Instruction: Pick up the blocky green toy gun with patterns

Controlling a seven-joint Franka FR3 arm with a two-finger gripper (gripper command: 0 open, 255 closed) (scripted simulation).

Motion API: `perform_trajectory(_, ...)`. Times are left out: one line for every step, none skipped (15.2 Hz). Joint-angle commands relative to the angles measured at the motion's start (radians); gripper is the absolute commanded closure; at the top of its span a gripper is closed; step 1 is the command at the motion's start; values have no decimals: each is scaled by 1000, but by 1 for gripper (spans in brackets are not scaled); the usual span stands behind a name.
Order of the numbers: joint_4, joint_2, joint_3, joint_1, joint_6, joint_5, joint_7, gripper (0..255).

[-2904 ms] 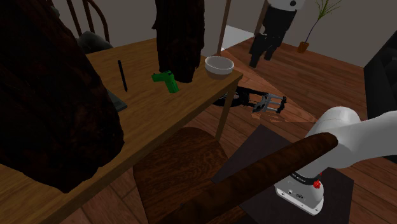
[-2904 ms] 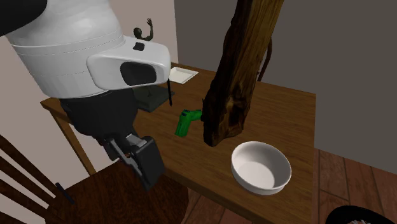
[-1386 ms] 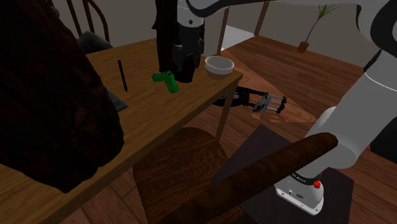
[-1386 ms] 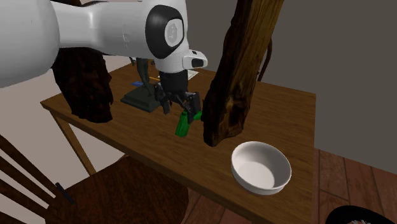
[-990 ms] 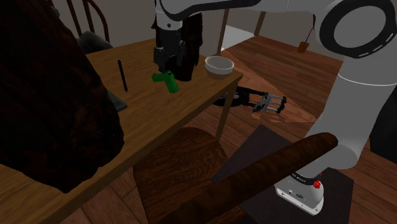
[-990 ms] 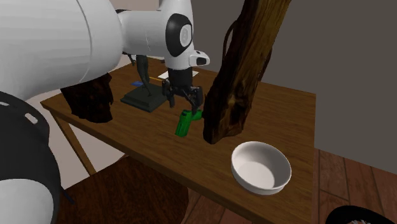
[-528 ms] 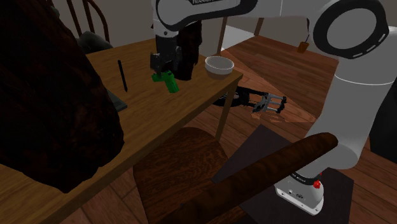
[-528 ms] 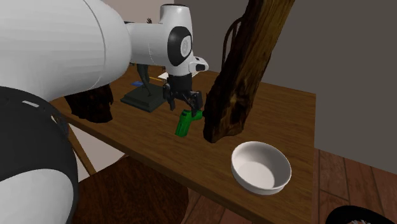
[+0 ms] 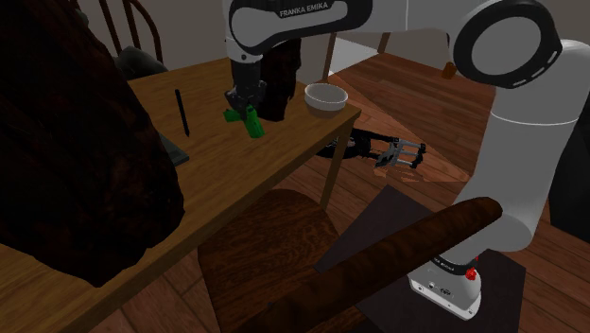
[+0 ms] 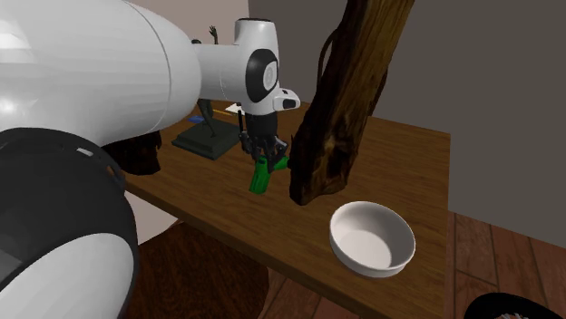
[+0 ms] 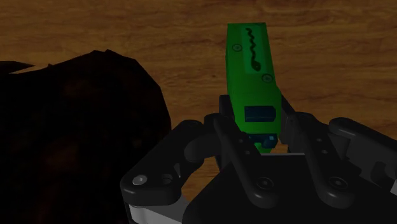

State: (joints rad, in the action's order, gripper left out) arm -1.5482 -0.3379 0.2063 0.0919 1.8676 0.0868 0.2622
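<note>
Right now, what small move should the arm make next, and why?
Probably a short straight lift. The fingers look clasped on both sides of the green toy gun, which lies on the table, with a dark wooden chunk close beside.

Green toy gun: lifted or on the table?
On the table. The green toy gun lies flat on the wood, and the gripper is shut on its rear end, one finger on either side.
</note>
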Motion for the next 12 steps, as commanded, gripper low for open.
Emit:
perform_trajectory(0, -5, -2, -2, 0, 1, -1, 255)
perform_trajectory(1, -7, -3, -3, 2, 1, -2, 255)
perform_trajectory(3, -8, -3, -2, 0, 1, -1, 255)
perform_trajectory(-45, 28, -1, -6, 13, -5, -2, 255)
perform_trajectory(-35, 30, -1, -6, 1, -6, -3, 255)
perform_trajectory(-24, 32, 0, -6, -12, -6, -3, 255)
perform_trajectory(-12, 33, 0, -6, -25, -7, -4, 255)
perform_trajectory(0, 35, 0, -5, -38, -7, -4, 255)
perform_trajectory(11, 36, 1, -5, -51, -8, -5, 255)
perform_trajectory(24, 37, 1, -5, -64, -8, -5, 255)
perform_trajectory(36, 37, 1, -4, -77, -8, -6, 255)
perform_trajectory(49, 38, 1, -4, -90, -9, -6, 255)
